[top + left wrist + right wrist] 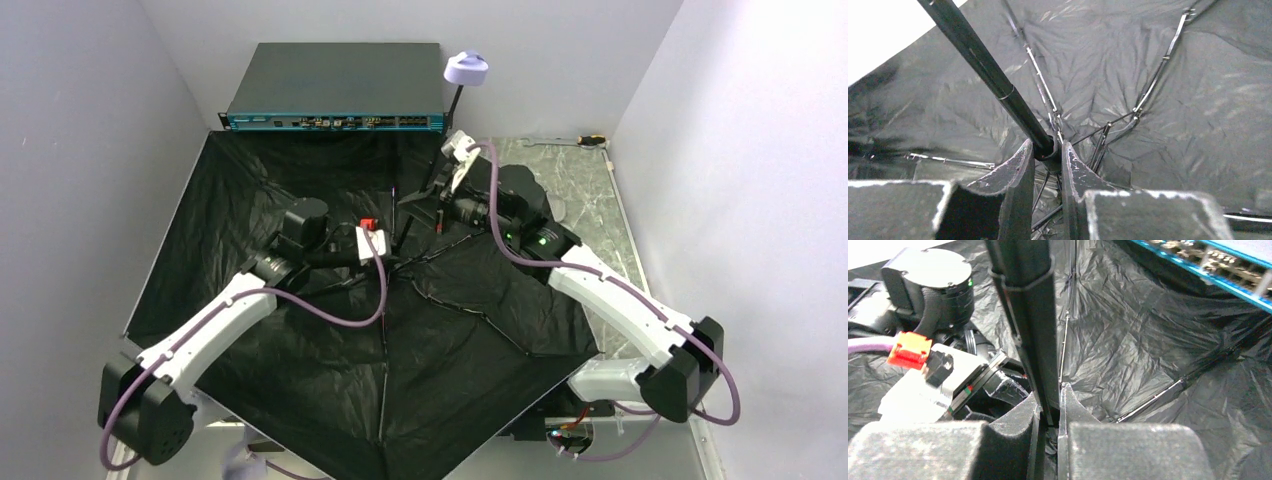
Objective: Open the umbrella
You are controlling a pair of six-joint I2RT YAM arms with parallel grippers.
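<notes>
umbrella (pixel 300 380) lining and ribs: black, creased sheen. knob (pixel 466 70): pale lilac-white. bench (pixel 585 195): grey-green marbled pattern. rack unit (pixel 335 80): dark grey top, teal front panel. cables (pixel 863 347): purple. arm links (pixel 205 335): white, black joints.

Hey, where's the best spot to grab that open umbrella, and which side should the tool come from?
The thin black shaft, jaws across it, coming in from the side above the canopy. It is rigid, straight and stands clear of the spread fabric, whereas the rounded knob would likely slip. Both the left tool and right tool clamp it, the left low down, the right higher up.
</notes>
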